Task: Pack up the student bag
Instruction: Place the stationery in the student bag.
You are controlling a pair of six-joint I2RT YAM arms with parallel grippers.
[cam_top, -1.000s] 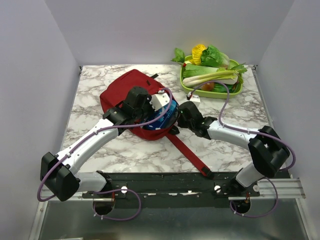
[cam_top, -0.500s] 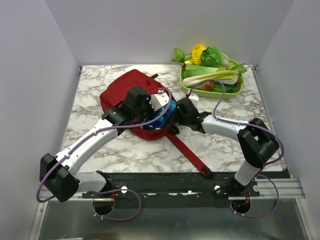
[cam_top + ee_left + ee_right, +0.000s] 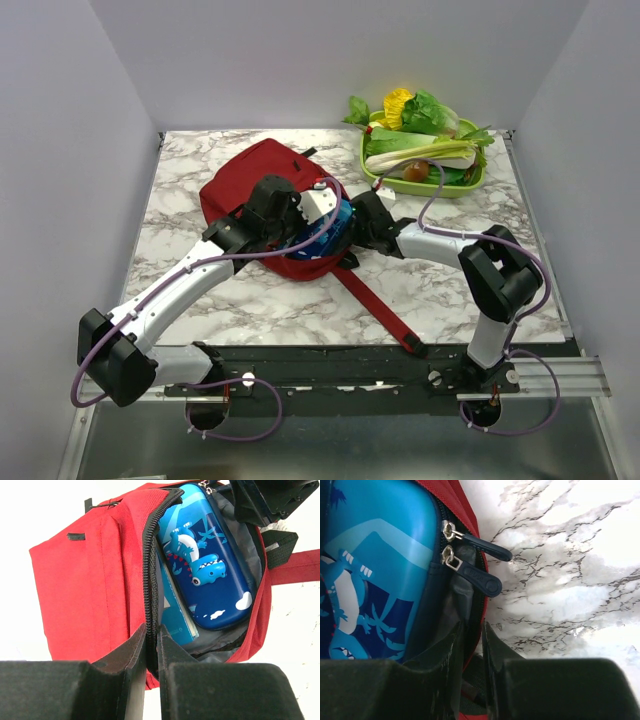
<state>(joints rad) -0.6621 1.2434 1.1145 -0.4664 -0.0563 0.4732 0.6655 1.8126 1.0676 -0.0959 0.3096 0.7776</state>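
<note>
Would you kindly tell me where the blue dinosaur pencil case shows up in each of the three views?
Top external: the pencil case sits near the middle, in the bag mouth.
Left wrist: it fills the upper middle.
Right wrist: it fills the left side.
Shared landmark: the bag's red rim beside it.

White marble-patterned table (image 3: 290,310), plain pale walls (image 3: 300,60) on three sides, soft even light
</note>
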